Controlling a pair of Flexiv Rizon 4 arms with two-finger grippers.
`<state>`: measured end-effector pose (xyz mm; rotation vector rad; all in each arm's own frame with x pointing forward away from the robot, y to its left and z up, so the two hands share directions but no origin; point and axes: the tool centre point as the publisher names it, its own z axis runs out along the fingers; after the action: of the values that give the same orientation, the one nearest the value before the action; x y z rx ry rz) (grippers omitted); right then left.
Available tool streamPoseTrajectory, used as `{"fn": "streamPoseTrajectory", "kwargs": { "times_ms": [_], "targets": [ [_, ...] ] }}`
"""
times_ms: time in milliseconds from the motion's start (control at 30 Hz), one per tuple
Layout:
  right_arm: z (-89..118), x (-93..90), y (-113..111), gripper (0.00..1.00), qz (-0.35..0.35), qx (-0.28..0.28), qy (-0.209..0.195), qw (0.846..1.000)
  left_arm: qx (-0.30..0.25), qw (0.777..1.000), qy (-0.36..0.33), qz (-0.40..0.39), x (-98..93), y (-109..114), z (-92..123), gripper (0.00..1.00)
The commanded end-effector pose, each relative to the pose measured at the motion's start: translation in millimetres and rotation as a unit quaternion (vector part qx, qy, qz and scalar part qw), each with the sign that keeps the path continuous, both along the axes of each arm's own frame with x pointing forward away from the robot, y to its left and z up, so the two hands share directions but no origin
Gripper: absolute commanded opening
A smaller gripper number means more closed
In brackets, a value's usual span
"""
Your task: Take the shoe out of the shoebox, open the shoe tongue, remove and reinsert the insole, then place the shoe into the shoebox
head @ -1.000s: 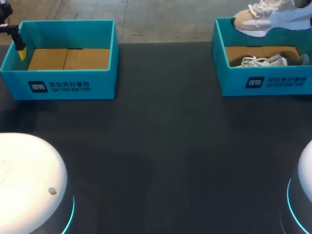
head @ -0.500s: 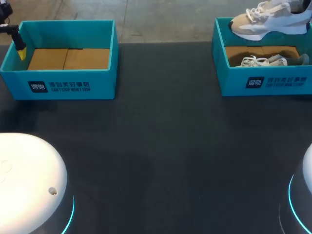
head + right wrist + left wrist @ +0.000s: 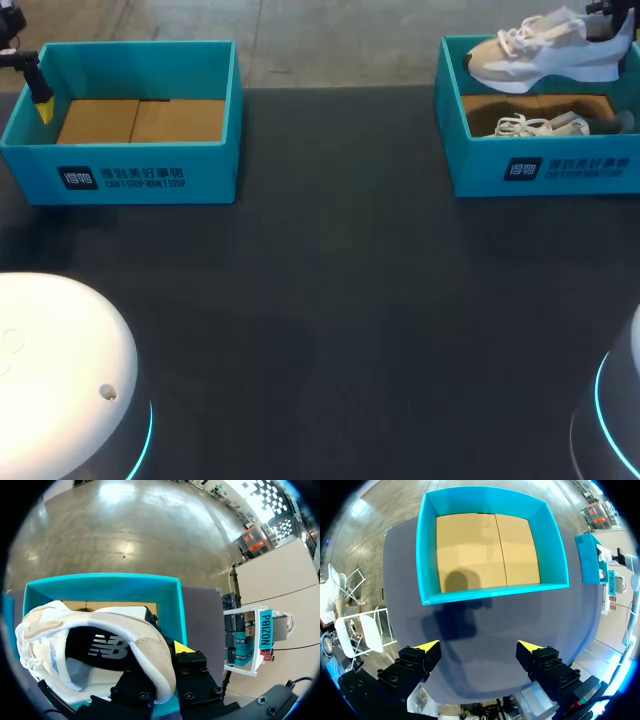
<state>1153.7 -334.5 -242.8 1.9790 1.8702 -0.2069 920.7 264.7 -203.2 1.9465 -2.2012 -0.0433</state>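
A beige and white shoe (image 3: 540, 55) hangs above the far wall of the right teal shoebox (image 3: 540, 170). My right gripper (image 3: 603, 25) is shut on its heel collar. In the right wrist view the shoe (image 3: 90, 645) is upright with its opening toward the camera, and the heel rim is pinched in the right gripper (image 3: 160, 665). A second shoe (image 3: 545, 125) with loose white laces lies inside that box. My left gripper (image 3: 479, 647) stands open above the near wall of the empty left shoebox (image 3: 490, 545), holding nothing.
The left shoebox (image 3: 130, 120) sits at the table's far left, with my left gripper (image 3: 40, 100) at its left wall. Dark table (image 3: 330, 300) spreads between and in front of the two boxes. The robot bases fill the two near corners.
The held shoe has come down and shifted slightly left in the head view, now sitting closer over the right box's far wall. The left arm has not moved.
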Motion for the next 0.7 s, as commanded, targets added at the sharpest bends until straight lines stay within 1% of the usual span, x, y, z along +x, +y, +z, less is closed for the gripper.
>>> {"fn": "streamPoseTrajectory", "kwargs": {
  "times_ms": [33,333,467,700],
  "targets": [
    [-9,9.4,-2,0.00,-0.004,0.003,0.005,1.000,0.001,1.000,-0.001,0.000,-1.8,0,1,1.00],
    [-21,13.4,-11,0.00,-0.012,0.004,0.008,1.000,0.001,1.000,-0.001,0.000,-1.8,0,1,1.00],
    [-27,14.6,-11,0.00,-0.014,0.002,0.011,1.000,0.001,1.000,-0.001,0.000,-1.8,0,1,1.00],
    [-41,15.3,-15,0.00,-0.021,0.009,0.010,1.000,0.001,1.000,-0.001,0.000,-1.8,0,1,1.00]
  ]
}}
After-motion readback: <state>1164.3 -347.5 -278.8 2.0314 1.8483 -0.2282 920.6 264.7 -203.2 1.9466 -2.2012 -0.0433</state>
